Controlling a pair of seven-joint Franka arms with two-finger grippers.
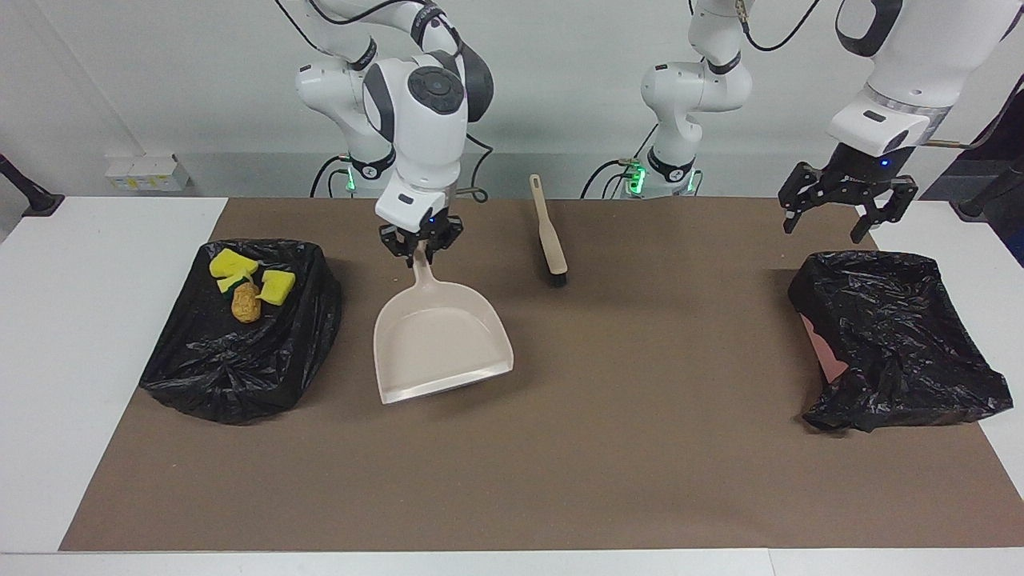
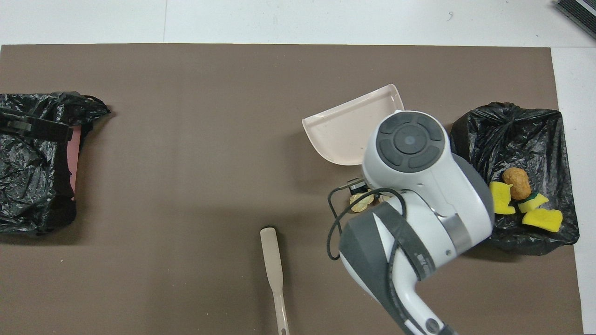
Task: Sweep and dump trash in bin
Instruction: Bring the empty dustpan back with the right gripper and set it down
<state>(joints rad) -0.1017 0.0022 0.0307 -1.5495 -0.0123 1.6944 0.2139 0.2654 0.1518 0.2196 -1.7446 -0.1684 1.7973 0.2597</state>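
Nearest the robots, the brush (image 1: 550,234) lies flat on the brown mat (image 1: 640,464), handle toward the arms' bases and black bristles pointing away. Over at the left arm's end of the counter (image 1: 72,320), the left gripper (image 1: 846,210) hangs in the air over the edge of a bin lined in black plastic (image 1: 896,336), jaws spread wide and holding nothing. The right gripper (image 1: 421,240) is over the middle of the mat, jaws clamped on the handle of the beige dustpan (image 1: 440,340). The pan slopes down and away from the robots with its open lip low over the mat; whether it touches cannot be told. In the overhead view a few pale beige lumps (image 2: 362,201) peek out from under the right arm, lying on the mat below the dustpan's handle. Toward the right arm's end sits the other black-lined bin (image 1: 240,352), and on its plastic rest three bright yellow sponge chunks (image 1: 276,286) and one orange-brown lump (image 1: 246,303), clustered at the side nearer the robots.
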